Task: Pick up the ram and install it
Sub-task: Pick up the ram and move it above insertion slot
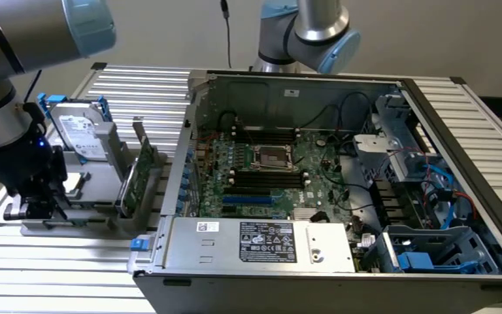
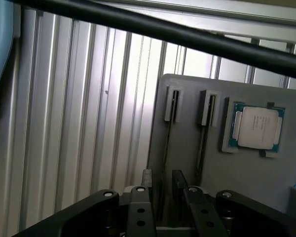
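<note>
The ram [image 2: 167,140] stands on edge in a slot of the grey holder [image 2: 256,177], seen as a thin dark strip. My gripper [image 2: 163,190] is low over the holder, and its fingers [image 2: 147,183] stand on either side of that strip with a narrow gap, so it reads as open. A second thin stick [image 2: 203,143] sits in the neighbouring slot. In the exterior view my gripper [image 1: 37,206] hangs at the holder's [image 1: 81,216] end toward the exterior view's left. The black memory slots [image 1: 268,176] lie on the motherboard inside the open computer case [image 1: 233,245].
A silver hard drive with blue handles [image 1: 81,134] and a wide green card [image 1: 136,173] stand upright on the holder, between my gripper and the case. A loose processor chip [image 2: 256,127] rests on the holder. A black cable [image 2: 187,37] crosses the wrist view. Ribbed metal table [image 1: 50,268] all around.
</note>
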Robot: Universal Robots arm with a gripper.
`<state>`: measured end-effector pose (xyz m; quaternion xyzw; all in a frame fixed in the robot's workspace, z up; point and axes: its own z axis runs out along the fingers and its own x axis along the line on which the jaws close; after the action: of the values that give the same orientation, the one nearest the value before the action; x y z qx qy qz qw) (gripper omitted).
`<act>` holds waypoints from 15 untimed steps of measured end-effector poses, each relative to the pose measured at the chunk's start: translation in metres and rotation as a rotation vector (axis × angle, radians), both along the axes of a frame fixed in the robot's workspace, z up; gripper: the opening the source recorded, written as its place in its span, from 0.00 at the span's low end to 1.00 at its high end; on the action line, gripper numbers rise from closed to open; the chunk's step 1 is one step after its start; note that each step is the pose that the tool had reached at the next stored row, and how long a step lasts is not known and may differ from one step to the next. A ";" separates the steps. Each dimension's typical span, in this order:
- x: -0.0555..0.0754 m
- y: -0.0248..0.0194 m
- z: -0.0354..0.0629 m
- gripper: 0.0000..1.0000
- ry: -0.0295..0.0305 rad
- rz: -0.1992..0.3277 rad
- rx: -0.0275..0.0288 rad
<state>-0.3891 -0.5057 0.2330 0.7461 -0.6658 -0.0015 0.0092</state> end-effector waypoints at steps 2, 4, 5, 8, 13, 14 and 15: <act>0.000 0.0001 -0.0038 0.31 0.0000 0.000 0.0000; 0.000 0.0003 -0.0074 0.31 0.0000 0.000 0.0000; 0.000 0.0004 -0.0092 0.31 0.0001 0.000 -0.0001; 0.000 0.0012 -0.0146 0.31 0.0000 0.000 0.0000; 0.000 0.0051 -0.0238 0.31 -0.0001 -0.001 0.0001; -0.001 0.0059 -0.0256 0.31 0.0000 -0.001 0.0000; -0.001 0.0065 -0.0274 0.31 0.0000 -0.002 0.0000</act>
<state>-0.3897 -0.4992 0.2057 0.7456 -0.6664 -0.0015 0.0092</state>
